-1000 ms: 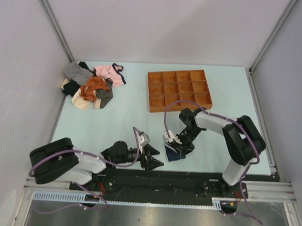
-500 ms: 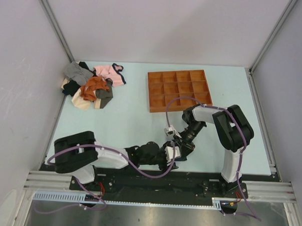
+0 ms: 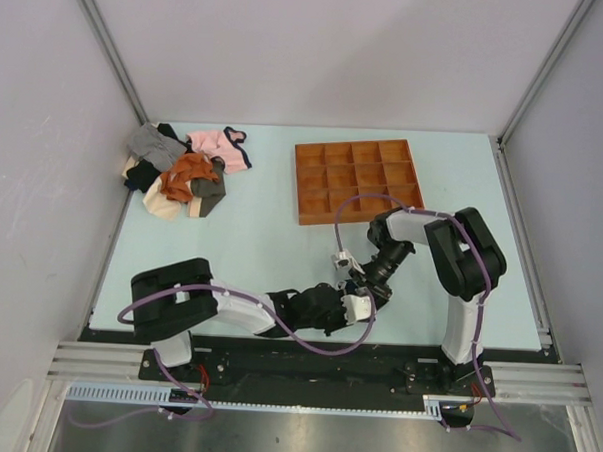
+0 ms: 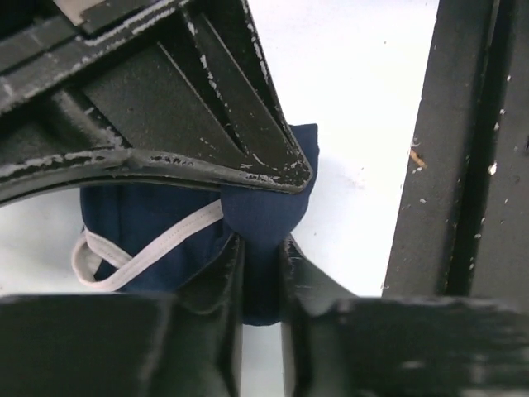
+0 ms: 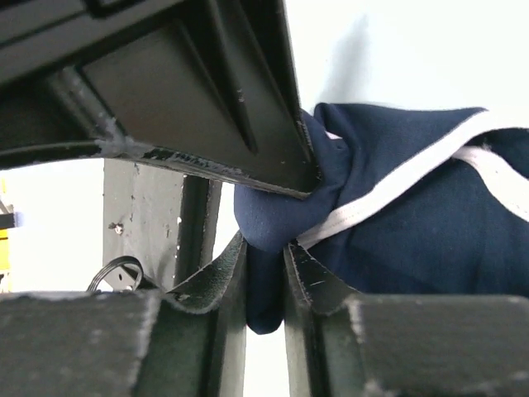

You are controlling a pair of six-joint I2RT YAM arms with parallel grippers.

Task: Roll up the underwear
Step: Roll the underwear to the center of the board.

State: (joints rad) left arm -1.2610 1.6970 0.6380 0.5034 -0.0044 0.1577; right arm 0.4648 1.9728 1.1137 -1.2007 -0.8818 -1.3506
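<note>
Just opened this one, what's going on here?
Both arms are working on a pair of navy underwear with white trim, at the near edge of the table. The left gripper and the right gripper are each shut on a bunched fold of the fabric. No tidy roll shows yet. A pile of other clothes and a divided wooden tray sit at the far side, away from both arms.

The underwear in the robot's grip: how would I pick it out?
On the pale table, look at the near edge where both arms meet, far from the clothes pile. There the left gripper and right gripper pinch the underwear: navy with white trim, unlike the pile's pink and orange pieces.
</note>
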